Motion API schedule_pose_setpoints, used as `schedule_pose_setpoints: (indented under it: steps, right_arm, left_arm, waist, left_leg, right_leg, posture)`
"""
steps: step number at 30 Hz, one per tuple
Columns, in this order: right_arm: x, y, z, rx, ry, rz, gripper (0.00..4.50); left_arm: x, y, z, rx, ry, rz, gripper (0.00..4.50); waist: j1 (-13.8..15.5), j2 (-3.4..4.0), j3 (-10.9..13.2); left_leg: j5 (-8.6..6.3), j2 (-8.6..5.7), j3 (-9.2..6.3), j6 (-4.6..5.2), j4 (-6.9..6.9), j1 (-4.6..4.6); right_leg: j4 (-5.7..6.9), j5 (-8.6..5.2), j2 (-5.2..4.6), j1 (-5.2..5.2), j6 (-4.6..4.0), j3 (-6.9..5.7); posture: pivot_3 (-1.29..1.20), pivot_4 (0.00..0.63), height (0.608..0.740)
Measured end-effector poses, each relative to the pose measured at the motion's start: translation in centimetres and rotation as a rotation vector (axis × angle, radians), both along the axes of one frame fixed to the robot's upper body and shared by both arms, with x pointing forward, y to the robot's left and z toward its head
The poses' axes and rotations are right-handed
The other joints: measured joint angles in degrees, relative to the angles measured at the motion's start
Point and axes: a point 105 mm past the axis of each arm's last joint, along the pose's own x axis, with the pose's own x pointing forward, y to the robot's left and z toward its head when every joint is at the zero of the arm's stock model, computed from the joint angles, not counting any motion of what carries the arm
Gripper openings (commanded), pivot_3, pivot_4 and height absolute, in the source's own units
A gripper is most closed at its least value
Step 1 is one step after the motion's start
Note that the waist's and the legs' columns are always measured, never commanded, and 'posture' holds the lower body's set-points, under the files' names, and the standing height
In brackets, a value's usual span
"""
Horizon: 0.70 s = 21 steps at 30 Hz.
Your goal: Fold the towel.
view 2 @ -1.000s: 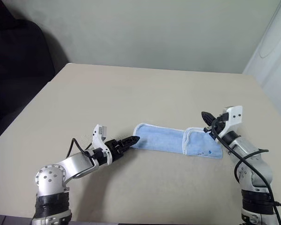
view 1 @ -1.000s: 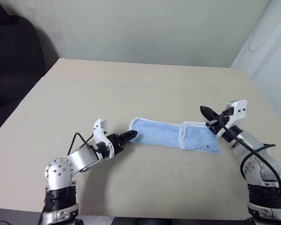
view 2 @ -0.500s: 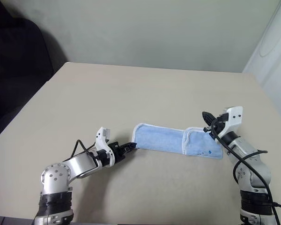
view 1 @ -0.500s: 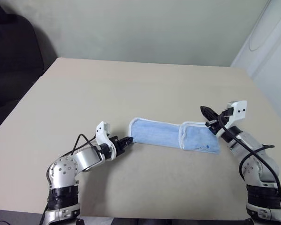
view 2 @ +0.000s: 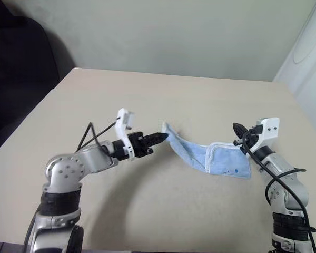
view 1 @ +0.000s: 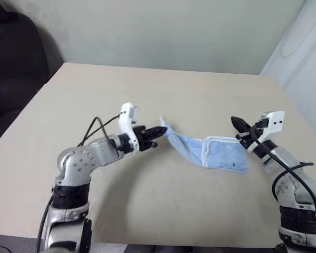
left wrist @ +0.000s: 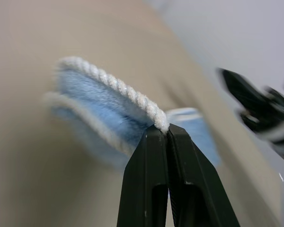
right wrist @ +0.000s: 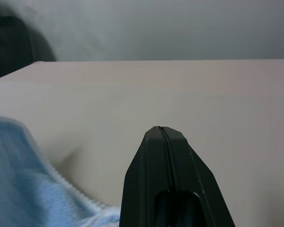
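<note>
Towel (view 1: 210, 153): light-blue terry, white edging, centre-right of the frame; right end folded over and lying on the beige surface (view 1: 163, 95), left end lifted clear of it, sloping up toward frame centre. Left tool (view 1: 162, 130): fingers pinched together on the towel's white edge, holding the raised end. Right tool (view 1: 235, 122): fingers pressed together, empty, poised just above the towel's folded right end. Dark chair (view 1: 13, 58): upper left, beside the surface.

No legible text, seemingly.
</note>
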Motion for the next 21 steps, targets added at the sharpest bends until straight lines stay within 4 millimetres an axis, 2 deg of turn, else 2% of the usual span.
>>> schedule_pose_setpoints:
  steps: [7, 12, 17, 21]
  right_arm:
    - [0.3, -2.1, 0.6, 0.016, -0.028, -0.107, 0.00]
    - [0.0, -4.7, 1.2, 0.046, -0.059, -0.246, 0.00]
    - [-1.2, -6.9, 0.7, 0.066, -0.059, -0.366, 0.00]
    - [-2.3, -7.7, 0.6, 0.071, -0.068, -0.423, 0.00]
  left_arm:
    - [-1.0, -6.7, 0.2, 0.076, -0.049, -0.285, 0.07]
    - [-1.7, -12.2, 1.0, 0.116, -0.128, -0.473, 0.07]
    - [-2.0, -16.2, -0.9, 0.172, -0.119, -0.570, 0.07]
    - [-2.1, -18.2, -2.9, 0.238, -0.107, -0.611, 0.07]
  waist:
    - [0.18, -0.02, 0.02]
    - [0.39, -0.03, 0.03]
    - [0.42, -0.05, 0.07]
    - [0.41, -0.05, 0.09]
  left_leg:
    - [0.07, 0.00, 0.02, 0.13, 0.01, -0.08]
    - [0.13, -0.01, 0.06, 0.25, 0.03, -0.09]
    - [0.12, 0.02, 0.16, 0.30, 0.03, -0.06]
    - [0.10, 0.03, 0.21, 0.34, 0.03, -0.03]
  right_leg:
    - [0.00, 0.00, -0.05, 0.03, 0.01, -0.01]
    - [-0.04, -0.09, -0.11, 0.12, 0.21, 0.01]
    - [-0.06, -0.29, -0.14, 0.18, 0.98, 0.03]
    - [-0.07, -0.36, -0.14, 0.24, 1.23, 0.04]
  posture:
    - [0.00, 0.150, 0.740]
    - [0.00, 0.150, 0.740]
    - [0.00, 0.150, 0.740]
    - [0.00, 0.150, 0.740]
